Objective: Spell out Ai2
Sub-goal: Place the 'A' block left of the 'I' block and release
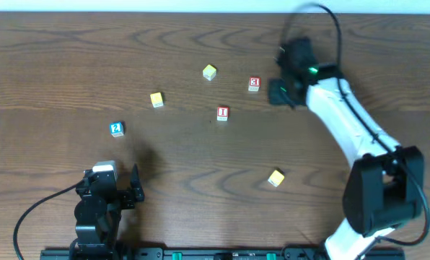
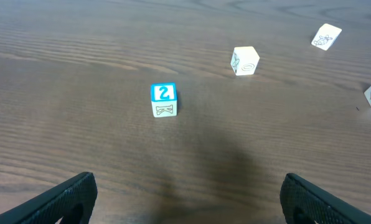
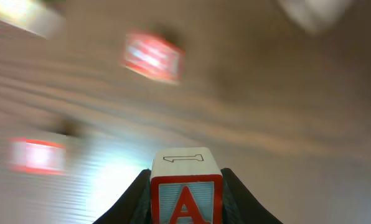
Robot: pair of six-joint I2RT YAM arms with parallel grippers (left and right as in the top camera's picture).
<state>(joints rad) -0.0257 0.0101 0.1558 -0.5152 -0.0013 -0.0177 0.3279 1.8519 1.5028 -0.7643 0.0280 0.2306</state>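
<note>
My right gripper (image 1: 281,92) is at the back right of the table, shut on a red "A" block (image 3: 186,190) held above the wood; the block is hidden under the gripper in the overhead view. A red "I" block (image 1: 223,113) lies mid-table, left of that gripper. A blue "2" block (image 1: 116,129) sits at the left and also shows in the left wrist view (image 2: 164,99). My left gripper (image 1: 132,189) is open and empty near the front left, its fingers wide apart (image 2: 185,199), with the "2" block well ahead of it.
A red "3" block (image 1: 254,84) lies just left of my right gripper. Yellow blocks lie at the back centre (image 1: 209,71), at the left centre (image 1: 156,100) and at the front right (image 1: 275,178). The right wrist view is motion-blurred.
</note>
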